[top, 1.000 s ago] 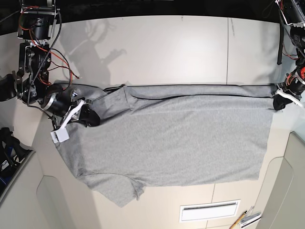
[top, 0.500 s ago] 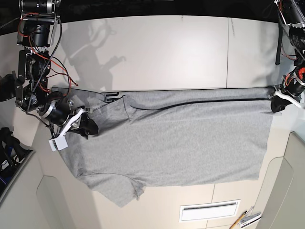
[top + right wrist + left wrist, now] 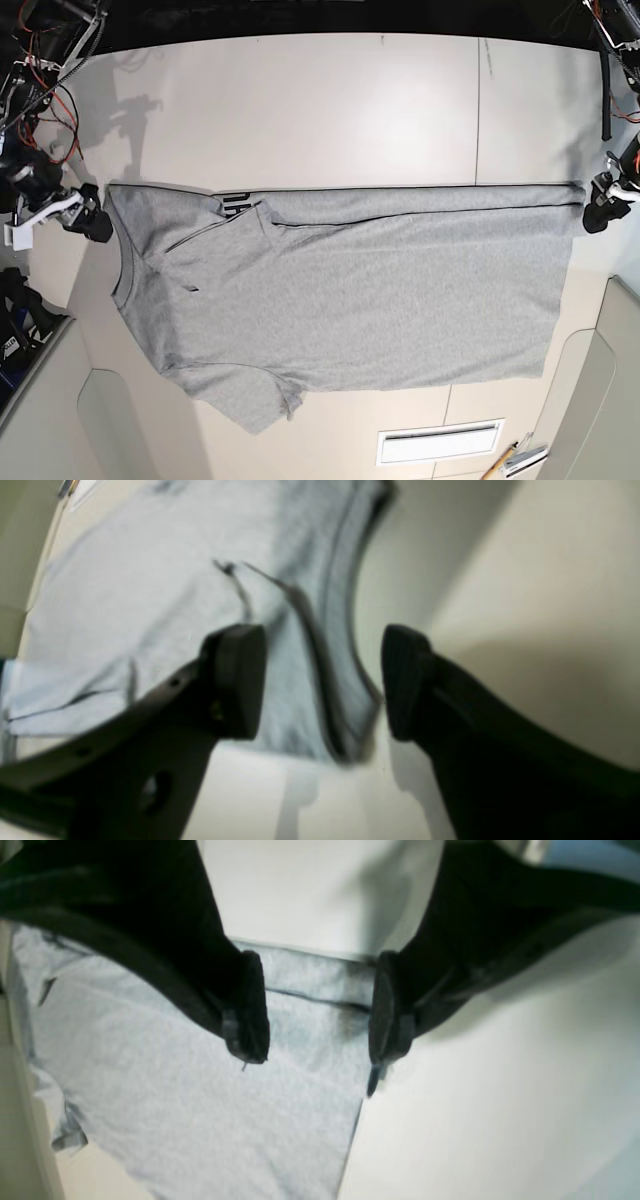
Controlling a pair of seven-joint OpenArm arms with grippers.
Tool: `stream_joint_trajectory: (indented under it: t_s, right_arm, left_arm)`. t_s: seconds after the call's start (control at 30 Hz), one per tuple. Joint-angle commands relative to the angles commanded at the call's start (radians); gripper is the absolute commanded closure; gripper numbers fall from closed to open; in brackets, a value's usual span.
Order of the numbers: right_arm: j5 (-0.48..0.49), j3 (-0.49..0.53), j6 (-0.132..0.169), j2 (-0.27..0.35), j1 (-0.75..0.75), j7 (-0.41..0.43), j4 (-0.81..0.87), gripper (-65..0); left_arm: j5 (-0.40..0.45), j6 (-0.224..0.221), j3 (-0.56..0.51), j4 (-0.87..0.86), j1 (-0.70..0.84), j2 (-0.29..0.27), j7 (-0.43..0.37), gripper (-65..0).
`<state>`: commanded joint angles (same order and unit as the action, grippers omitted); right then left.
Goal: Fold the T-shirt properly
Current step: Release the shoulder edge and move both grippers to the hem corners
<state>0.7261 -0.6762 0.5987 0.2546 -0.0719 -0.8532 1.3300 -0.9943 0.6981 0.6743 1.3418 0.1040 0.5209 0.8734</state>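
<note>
Grey T-shirt [image 3: 370, 300] flat on tabletop [image 3: 330, 110], far edge folded over, messy near collar end. Right gripper [image 3: 92, 222] now backed off shirt's side, fingers spread; left gripper [image 3: 597, 205] parted at opposite edge. Fold's released, so probably tidying next.

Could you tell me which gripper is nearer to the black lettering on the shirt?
The right one. The right gripper is just beyond the T-shirt's collar end, nearer the lettering; the left gripper is at the far opposite edge.
</note>
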Motion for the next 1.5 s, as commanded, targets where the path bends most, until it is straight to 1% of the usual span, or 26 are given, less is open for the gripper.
stream_joint_trajectory:
  t_s: [0.03,0.13,0.17,0.23,0.27,0.33,0.4,0.43,0.53,0.57,0.6,0.8,0.93,0.97,1.0,1.03,1.07,1.1,1.13,1.17,1.2,1.23,1.3,1.33,1.4,1.5]
  right_arm:
    - [0.0,0.0,0.0,0.001,0.021,0.005,0.0,-36.4]
    - [0.017,0.007,0.0,0.0,0.076,0.016,-0.001,-36.5]
    - [0.015,0.013,0.0,0.0,0.089,0.024,-0.001,-37.7]
    - [0.01,0.026,0.0,0.0,0.109,0.048,-0.006,-42.0]
    - [0.002,0.035,0.0,-0.001,0.111,0.054,-0.009,-42.9]
    - [-0.017,0.066,-0.001,-0.003,0.111,0.076,-0.012,-43.1]
    - [-0.036,0.105,-0.002,-0.004,0.111,0.095,-0.012,-43.1]
    - [-0.039,0.12,-0.009,-0.006,0.111,0.098,-0.012,-43.1]
    - [-0.037,0.149,-0.009,-0.014,0.111,0.116,-0.012,-43.0]
    - [-0.038,0.155,-0.008,-0.027,0.103,0.124,-0.012,-43.0]
    - [-0.047,0.16,-0.009,-0.038,0.095,0.124,-0.012,-43.0]
    - [-0.083,0.195,-0.01,-0.089,0.052,0.124,-0.012,-43.0]
    - [-0.084,0.195,-0.011,-0.092,0.05,0.141,-0.012,-42.8]
    - [-0.084,0.195,-0.011,-0.092,0.05,0.146,-0.012,-42.8]
    - [-0.084,0.195,-0.011,-0.092,0.05,0.151,-0.012,-42.8]
    - [-0.084,0.195,-0.011,-0.091,0.047,0.157,-0.012,-40.5]
    - [-0.092,0.195,-0.011,-0.092,0.044,0.158,-0.012,-32.7]
    - [-0.097,0.195,-0.011,-0.092,0.041,0.158,-0.012,-22.2]
    - [-0.099,0.195,-0.011,-0.092,0.035,0.158,-0.012,-11.8]
    - [-0.097,0.195,-0.011,-0.092,0.03,0.158,-0.012,-3.9]
    - [-0.097,0.195,-0.011,-0.092,0.023,0.158,-0.012,0.0]
    - [-0.098,0.195,-0.011,-0.091,0.016,0.156,-0.012,0.0]
    - [-0.088,0.195,-0.011,-0.089,0.011,0.156,-0.012,0.0]
    - [-0.074,0.193,-0.008,-0.089,0.011,0.149,-0.011,0.0]
    - [-0.043,0.186,-0.007,-0.089,0.012,0.092,-0.009,0.0]
    - [-0.004,0.157,-0.003,-0.087,0.019,0.031,0.0,0.0]
  left_arm:
    - [0.002,0.0,0.0,0.0,0.002,0.0,0.0,-36.4]
    - [0.019,0.0,0.0,0.0,0.005,-0.005,0.0,-46.1]
    - [0.025,0.0,0.0,0.0,0.01,-0.007,-0.001,-47.1]
    - [0.029,0.0,0.0,-0.002,0.025,-0.009,-0.001,-47.1]
    - [0.03,0.0,0.0,-0.006,0.031,-0.008,-0.001,-47.1]
    - [0.043,0.0,0.0,-0.038,0.032,-0.008,-0.005,-47.1]
    - [0.058,0.0,-0.001,-0.095,0.032,-0.009,-0.048,-47.1]
    - [0.067,0.0,-0.001,-0.125,0.03,-0.009,-0.063,-47.1]
    - [0.094,0.0,-0.001,-0.186,0.018,-0.026,-0.078,-47.1]
    - [0.142,0.0,-0.002,-0.194,0.008,-0.043,-0.101,-47.1]
    - [0.159,0.0,-0.011,-0.198,0.0,-0.052,-0.114,-47.1]
    - [0.166,0.0,-0.133,-0.199,-0.014,-0.064,-0.144,-47.1]
    - [0.224,0.0,-0.145,-0.199,-0.032,-0.089,-0.144,-46.8]
    - [0.226,0.0,-0.145,-0.199,-0.035,-0.089,-0.144,-46.5]
    - [0.225,0.0,-0.145,-0.199,-0.035,-0.089,-0.144,-43.7]
    - [0.225,0.0,-0.145,-0.199,-0.035,-0.089,-0.144,-37.6]
    - [0.225,0.0,-0.145,-0.199,-0.035,-0.089,-0.144,-28.3]
    - [0.224,0.0,-0.145,-0.199,-0.035,-0.089,-0.144,-17.8]
    - [0.22,0.0,-0.145,-0.199,-0.035,-0.089,-0.145,-10.3]
    - [0.212,0.0,-0.145,-0.198,-0.037,-0.089,-0.145,-5.8]
    - [0.205,0.0,-0.145,-0.198,-0.038,-0.089,-0.145,-3.1]
    - [0.203,0.0,-0.145,-0.198,-0.04,-0.089,-0.144,-0.1]
    - [0.204,0.0,-0.145,-0.198,-0.047,-0.088,-0.135,0.0]
    - [0.206,0.0,-0.145,-0.198,-0.051,-0.086,-0.115,0.0]
    - [0.199,0.0,-0.145,-0.185,-0.057,-0.08,-0.051,0.0]
    - [0.152,0.0,-0.145,-0.126,-0.044,-0.063,0.025,0.0]
